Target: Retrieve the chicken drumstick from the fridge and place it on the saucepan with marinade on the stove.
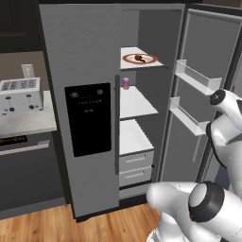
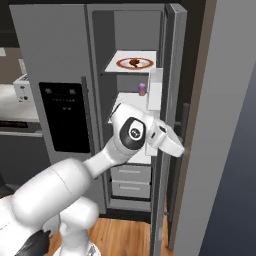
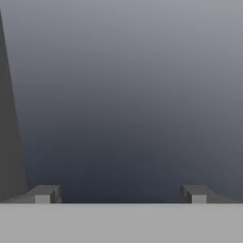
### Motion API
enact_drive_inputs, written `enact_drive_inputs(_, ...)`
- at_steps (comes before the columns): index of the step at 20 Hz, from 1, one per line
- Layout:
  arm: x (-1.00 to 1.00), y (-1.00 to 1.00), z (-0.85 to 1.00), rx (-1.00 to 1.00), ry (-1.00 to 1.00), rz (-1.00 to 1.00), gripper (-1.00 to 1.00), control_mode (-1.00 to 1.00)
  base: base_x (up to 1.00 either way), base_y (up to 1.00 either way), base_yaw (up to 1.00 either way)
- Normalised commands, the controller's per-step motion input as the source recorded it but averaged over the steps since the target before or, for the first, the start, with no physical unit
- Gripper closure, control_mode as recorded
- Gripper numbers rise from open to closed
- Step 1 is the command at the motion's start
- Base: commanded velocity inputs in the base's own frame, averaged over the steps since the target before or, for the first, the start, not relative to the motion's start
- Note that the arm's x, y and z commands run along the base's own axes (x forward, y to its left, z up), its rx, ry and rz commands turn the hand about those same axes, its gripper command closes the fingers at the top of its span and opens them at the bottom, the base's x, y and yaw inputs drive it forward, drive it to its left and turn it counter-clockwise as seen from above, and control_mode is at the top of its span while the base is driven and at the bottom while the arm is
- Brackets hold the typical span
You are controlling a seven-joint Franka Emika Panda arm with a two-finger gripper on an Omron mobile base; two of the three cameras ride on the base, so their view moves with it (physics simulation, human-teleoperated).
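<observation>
With its right door swung wide, the tall grey steel fridge [image 1: 80, 118] shows a small dark reddish-brown chicken drumstick [image 1: 138, 58] resting on a white red-rimmed plate [image 1: 150, 61] on the top shelf; rightward, the two-finger gripper [image 3: 120, 194] stands open, holding nothing.

arm raised, fingers [image 3: 45, 193] spread wide

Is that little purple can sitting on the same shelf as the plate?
No, the can stands one shelf below the plate.
</observation>
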Motion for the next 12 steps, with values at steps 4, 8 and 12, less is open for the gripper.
enact_drive_inputs(4,-0.06,0.03,0.04,0.00,-0.01,0.00,-1.00,-1.00,0.00,0.00,0.00)
enact_drive_inputs(8,-0.81,0.40,0.91,0.00,-0.06,-0.01,-1.00,-1.00,0.00,0.00,0.00)
enact_drive_inputs(12,-1.00,0.66,1.00,-0.03,-0.05,0.00,-1.00,-1.00,0.00,0.00,0.00)
